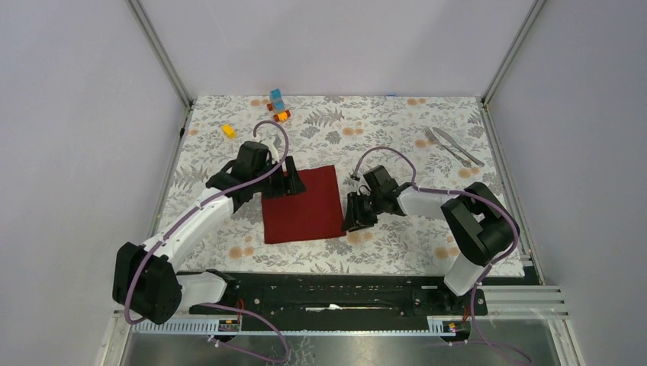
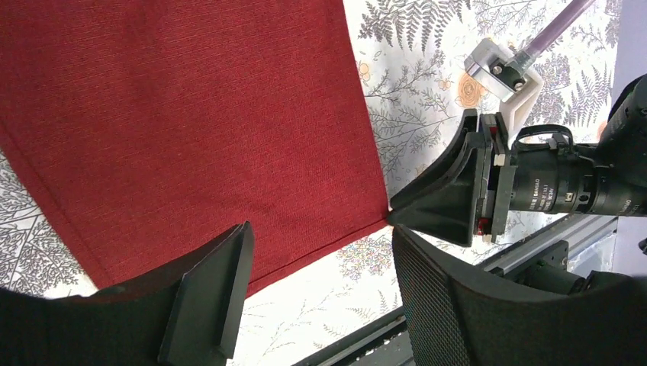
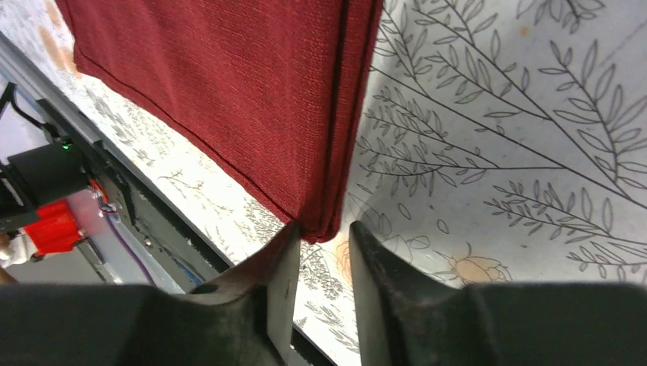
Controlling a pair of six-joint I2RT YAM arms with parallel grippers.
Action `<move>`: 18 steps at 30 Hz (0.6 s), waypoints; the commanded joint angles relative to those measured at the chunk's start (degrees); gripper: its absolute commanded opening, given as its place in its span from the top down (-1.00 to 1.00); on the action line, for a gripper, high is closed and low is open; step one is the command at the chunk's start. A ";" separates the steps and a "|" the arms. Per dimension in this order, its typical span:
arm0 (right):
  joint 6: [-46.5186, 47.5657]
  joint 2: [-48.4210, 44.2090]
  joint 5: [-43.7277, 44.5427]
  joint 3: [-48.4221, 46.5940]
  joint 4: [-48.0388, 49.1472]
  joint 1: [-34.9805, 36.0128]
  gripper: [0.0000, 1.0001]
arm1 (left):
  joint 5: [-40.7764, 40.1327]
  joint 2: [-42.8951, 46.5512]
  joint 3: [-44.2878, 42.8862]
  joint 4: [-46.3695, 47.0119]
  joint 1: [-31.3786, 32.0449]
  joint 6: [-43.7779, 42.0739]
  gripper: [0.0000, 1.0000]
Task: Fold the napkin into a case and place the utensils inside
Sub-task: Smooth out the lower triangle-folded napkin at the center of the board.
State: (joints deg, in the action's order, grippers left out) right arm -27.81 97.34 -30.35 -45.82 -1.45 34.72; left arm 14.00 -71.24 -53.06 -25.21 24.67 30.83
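Floral-printed tablecloth [image 1: 397, 130]: the folded dark red cloth napkin [image 1: 303, 204] lies centre, with the silver metal fork and knife [image 1: 452, 145] far right, well apart. Left wrist: the left gripper [image 2: 320, 293] gapes wide over the napkin's left side. Right wrist: the right gripper [image 3: 320, 282] is narrowly parted at the near-right folded corner, seemingly ready to pinch it.

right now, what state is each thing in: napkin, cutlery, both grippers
napkin: folded in layers, lying flat on the table
fork: lying loose at the far right, not in the napkin
knife: lying beside the fork, not held
left gripper: open, over the napkin's edge
right gripper: fingers narrowly apart, tips at the napkin's corner
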 commanded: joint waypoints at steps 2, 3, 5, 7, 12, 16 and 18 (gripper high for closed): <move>5.64 0.58 12.90 -1.42 -14.18 0.11 0.59 | 0.96 4.79 1.93 3.47 -2.45 -1.28 -0.44; 5.81 0.20 15.04 -1.27 -16.25 -0.22 0.74 | 1.47 5.06 2.36 4.26 -3.17 -1.28 -0.44; 5.46 -1.47 18.97 -0.51 -19.19 -0.85 0.86 | 2.93 5.35 3.42 6.78 -4.64 -1.28 -0.44; 5.00 -4.00 21.56 -0.51 -21.10 -0.94 0.82 | 3.84 5.01 4.89 9.82 -6.53 -1.28 -0.44; 5.69 -6.96 20.99 -8.72 -18.79 -0.92 -0.23 | 7.07 -0.37 11.03 22.72 -14.24 -1.36 -0.44; 3.31 0.04 15.83 -19.23 -8.73 -1.25 -0.43 | 11.88 -10.00 12.14 36.38 -19.46 19.01 -0.16; 0.38 5.83 9.85 -24.99 -3.42 -1.99 -0.55 | 13.16 -14.61 10.00 40.06 -20.23 19.61 -0.14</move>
State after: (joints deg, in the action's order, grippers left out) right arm -24.18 95.44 -13.98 -60.36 -16.36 33.82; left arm 21.93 -79.75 -41.19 -0.49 6.26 42.39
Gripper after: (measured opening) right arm 0.722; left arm 0.577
